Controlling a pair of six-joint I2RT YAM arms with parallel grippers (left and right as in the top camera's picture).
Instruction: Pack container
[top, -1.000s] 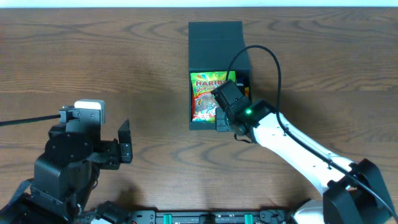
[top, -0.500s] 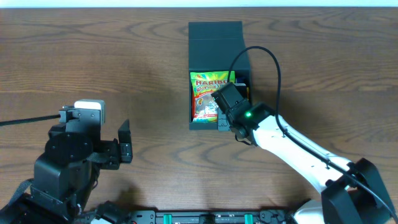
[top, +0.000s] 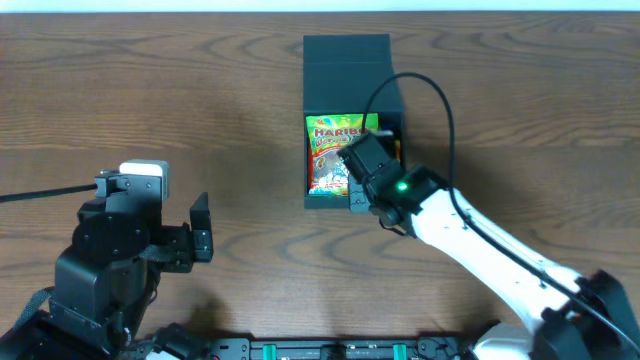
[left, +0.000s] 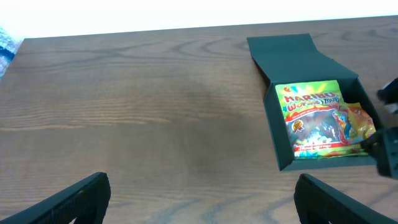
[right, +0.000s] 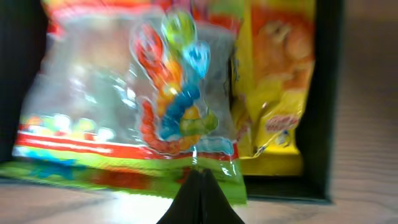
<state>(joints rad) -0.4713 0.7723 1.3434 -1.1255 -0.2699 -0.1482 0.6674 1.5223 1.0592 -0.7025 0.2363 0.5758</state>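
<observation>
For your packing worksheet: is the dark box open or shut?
Open. Its lid lies folded back behind the box, and a gummy bag and a yellow snack pack show inside.

The table (top: 200, 110), brown wood grain, is carrying one thing: the container (left: 283, 140) is sitting at twelve o'clock from the centre. Its flap lid (top: 345, 60) is lying open toward twelve o'clock, near the far edge.
</observation>
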